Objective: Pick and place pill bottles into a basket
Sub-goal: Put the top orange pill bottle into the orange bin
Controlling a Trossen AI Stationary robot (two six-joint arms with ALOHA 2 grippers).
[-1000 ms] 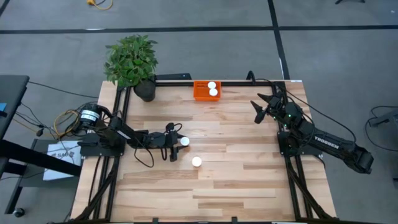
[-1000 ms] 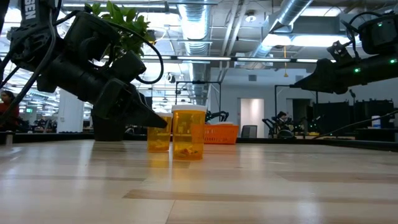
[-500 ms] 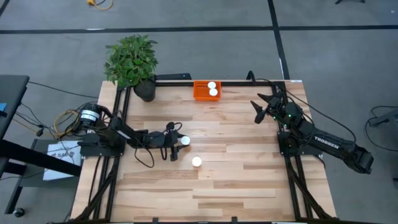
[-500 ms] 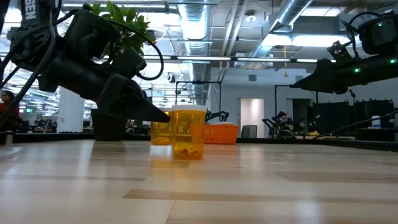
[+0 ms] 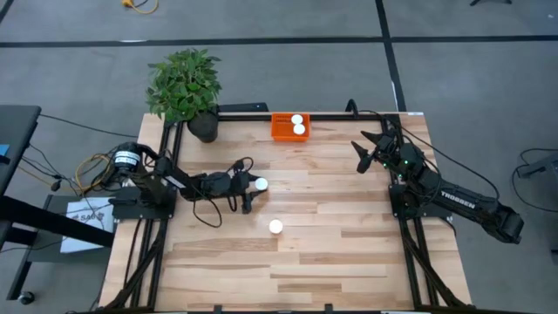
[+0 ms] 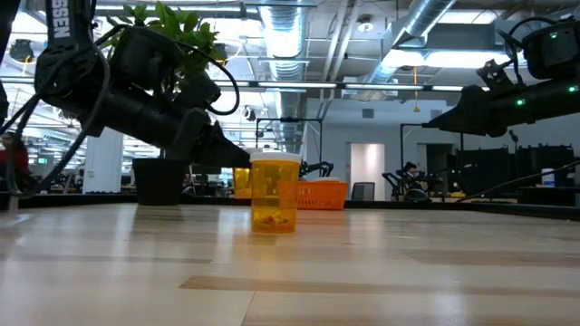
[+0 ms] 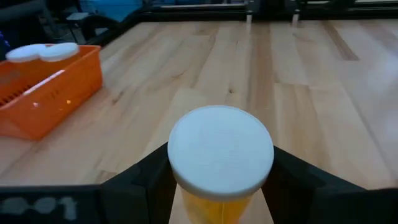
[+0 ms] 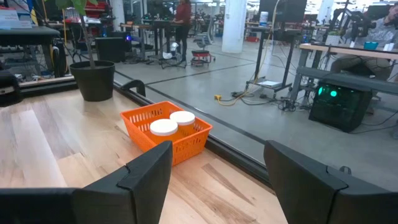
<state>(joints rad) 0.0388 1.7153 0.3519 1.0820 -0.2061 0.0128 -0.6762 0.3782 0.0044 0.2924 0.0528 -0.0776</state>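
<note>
My left gripper (image 5: 252, 189) is shut on a pill bottle (image 5: 261, 184) with a white cap (image 7: 221, 155) and an orange body, held above the table left of centre. It also shows in the low view (image 6: 241, 181). A second pill bottle (image 5: 275, 227) stands on its base on the table, nearer the front edge (image 6: 274, 192). The orange basket (image 5: 286, 129) sits at the far edge and holds two bottles (image 5: 298, 124). My right gripper (image 5: 370, 150) is open and empty at the right of the table. My left gripper pinches the bottle's orange body just below the cap (image 7: 214, 202) between its two fingers (image 7: 146, 183), one on each side. The fingers come roughly level from the table's left. The bottle stands upright in the hold, lifted clear of the table.
A potted plant (image 5: 185, 87) in a dark pot stands at the far left corner. A dark rail (image 5: 349, 114) runs along the far edge behind the basket. Bare wood lies between the held bottle and the basket (image 7: 43, 93).
My left gripper has risen and gone a little toward the far edge with the bottle. The bottle stood on the table a second ago and now hangs upright, clear of it. The other bottle has stayed in place.
</note>
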